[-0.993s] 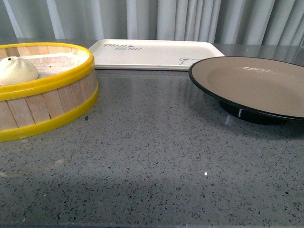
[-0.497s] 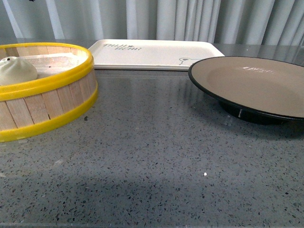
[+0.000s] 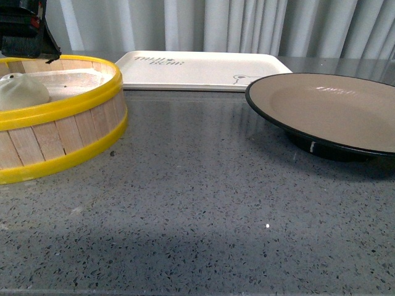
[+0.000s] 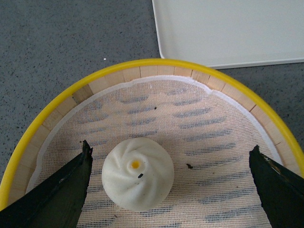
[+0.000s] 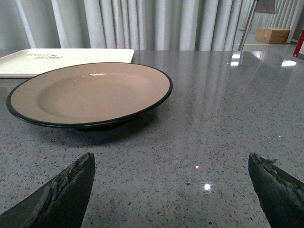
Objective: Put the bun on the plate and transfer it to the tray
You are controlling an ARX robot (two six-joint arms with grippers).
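I saw the small round white steamed bun (image 4: 137,173) lying on the white mesh cloth (image 4: 199,123) inside the round wooden steamer basket with yellow rims (image 3: 68,102). The black left claw (image 4: 171,156) hung over the basket with its two fingers spread wide and held nothing. In the left wrist view the bun sat in the gap between the fingers. It was just beside one finger and far from the other, and I could see a thin gap, so it touched neither. The bun had a swirl on top with a tiny yellow dot and a dark speck.

The black right claw (image 5: 171,161) was spread wide too, with nothing in it. It hung over the speckled grey stone table (image 3: 203,203), with the wide round brown plate with a black rim (image 5: 90,92) in front of it.

The flat cream-white tray with rounded corners (image 3: 197,71) lay at the back, behind the basket and the plate. It had dark writing at one corner and a small drawing (image 3: 244,77) at another. The plate had faint pale writing. Both were too small for me to read.
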